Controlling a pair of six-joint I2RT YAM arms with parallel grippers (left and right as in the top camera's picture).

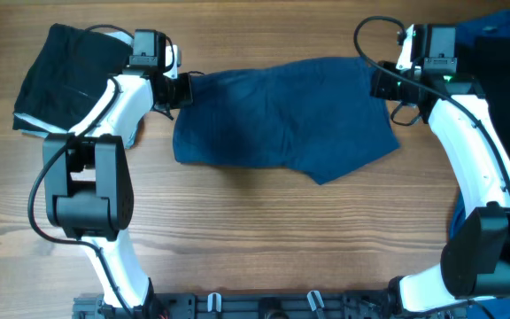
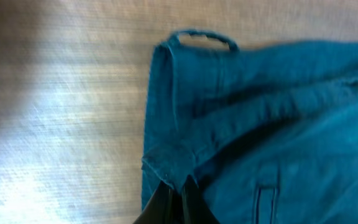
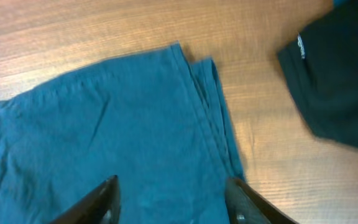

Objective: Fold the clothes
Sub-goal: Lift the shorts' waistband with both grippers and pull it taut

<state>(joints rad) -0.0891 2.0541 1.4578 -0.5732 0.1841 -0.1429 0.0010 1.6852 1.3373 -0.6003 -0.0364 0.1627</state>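
The desk [image 1: 255,239] is brown wood. In its middle lies the blue cloth [image 1: 282,120], spread out but a bit wrinkly. The left hand [image 1: 182,89] is closed tight on the cloth's top left corner. The right hand [image 1: 381,84] sits over the top right part with its fingers [image 3: 101,199] apart and holds nothing. A folded black cloth [image 1: 65,66] lies at the far left. A dark cloth [image 1: 507,62] lies at the far right.

To fold well, I think the right hand should go down and pinch its corner too. Then both hands can lift together, at the same height, and lay the top edge evenly on the bottom edge.

The left wrist view shows a belt loop [image 2: 202,38] and the pinch on the thick edge, which look tiny from above. The right wrist view shows the open fingers up close. Only the view from above shows the whole cloth and both hands at once.
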